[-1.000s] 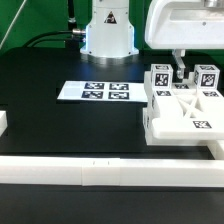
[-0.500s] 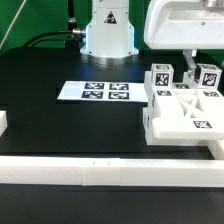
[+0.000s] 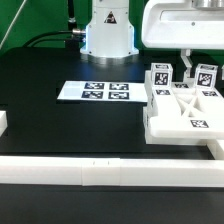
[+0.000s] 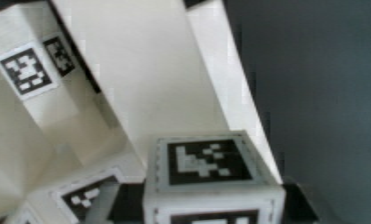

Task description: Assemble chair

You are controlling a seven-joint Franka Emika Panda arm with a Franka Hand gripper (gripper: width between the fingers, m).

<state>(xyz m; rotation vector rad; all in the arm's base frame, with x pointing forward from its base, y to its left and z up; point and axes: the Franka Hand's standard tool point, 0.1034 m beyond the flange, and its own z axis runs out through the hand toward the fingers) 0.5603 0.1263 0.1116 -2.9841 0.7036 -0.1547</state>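
Now gripping a small cube (image 3: 207, 75) on the chair (image 3: 185, 113)!
Pinched in the tool (image 3: 197, 66), tilted, still beside its twin (image 3: 161, 78); placement next, probably.

The exterior view looks from the front, slightly above, across the black table (image 3: 60, 125) toward the robot base (image 3: 108, 30) at the far edge, cutting off the chair and gripper at the right edge. The wrist view sits very close, looking down onto tagged white chair parts (image 4: 111, 120). Both views share the small tagged cube (image 3: 205, 75) (image 4: 208, 170).
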